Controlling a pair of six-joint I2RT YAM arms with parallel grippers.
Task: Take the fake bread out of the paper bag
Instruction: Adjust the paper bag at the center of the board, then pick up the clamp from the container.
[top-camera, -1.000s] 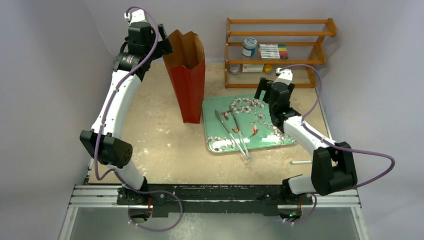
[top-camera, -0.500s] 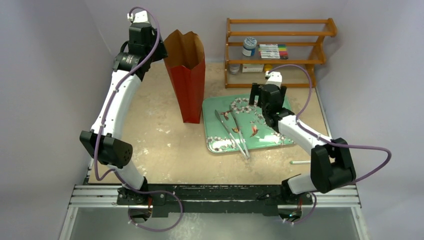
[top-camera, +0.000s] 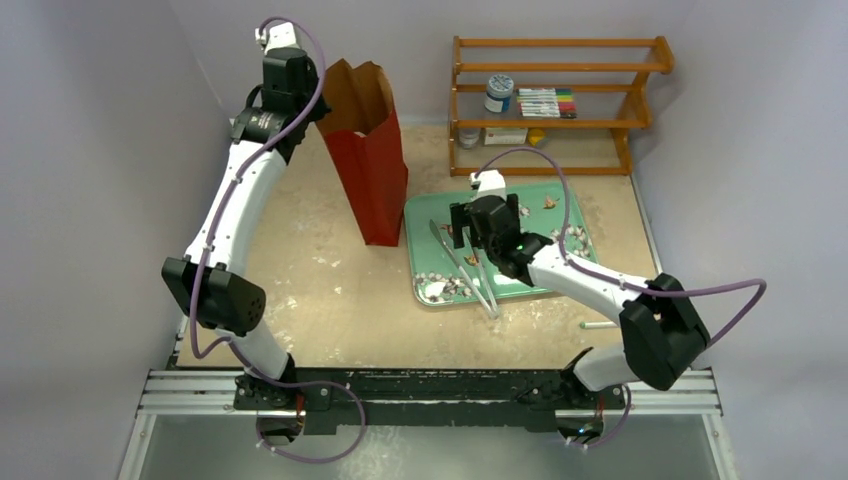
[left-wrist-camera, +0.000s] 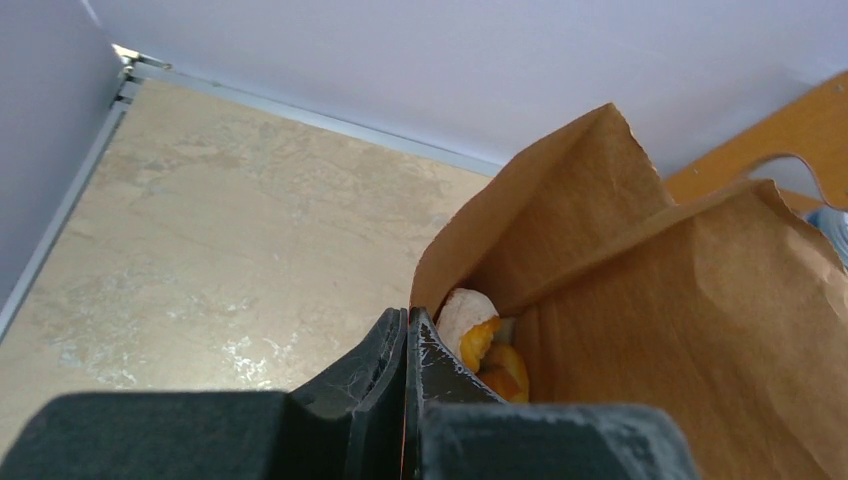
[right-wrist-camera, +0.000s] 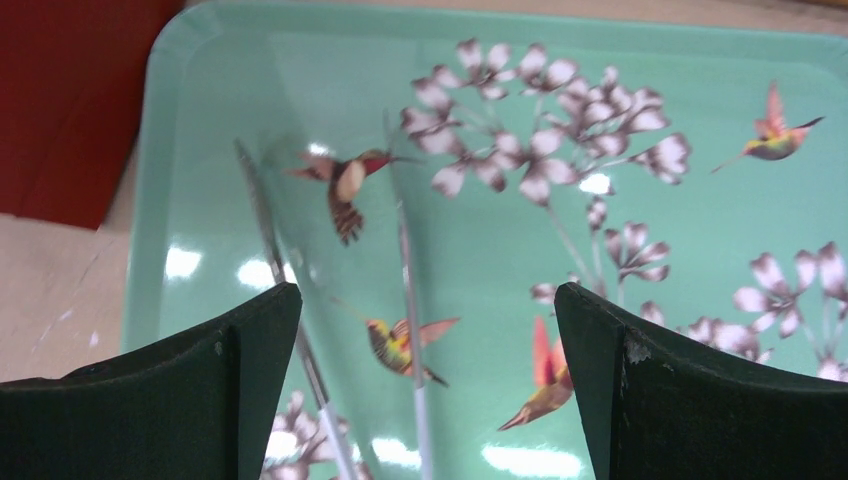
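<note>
Nearest me, the right arm (top-camera: 585, 280) hangs over the mint-green floral tray (right-wrist-camera: 200, 120), which lies at 3 o'clock from the bag. The right jaws stand wide open and hold nothing; the long metal tongs (top-camera: 483, 293) lie on the tray beneath them.

Farther back on the tabletop (top-camera: 330, 300) stands the tall paper bag (top-camera: 375, 185), glossy red outside, brown inside. The left arm (top-camera: 245, 195) reaches the bag mouth's 9 o'clock edge, and the left jaws are pinched fully together on its rim. Small pale and orange fake bread (left-wrist-camera: 482, 345) pieces sit inside the bag.

Judged step: steadying the bag while the tongs are fetched. The next move calls for lowering squarely over the tongs and closing without skidding them.
</note>
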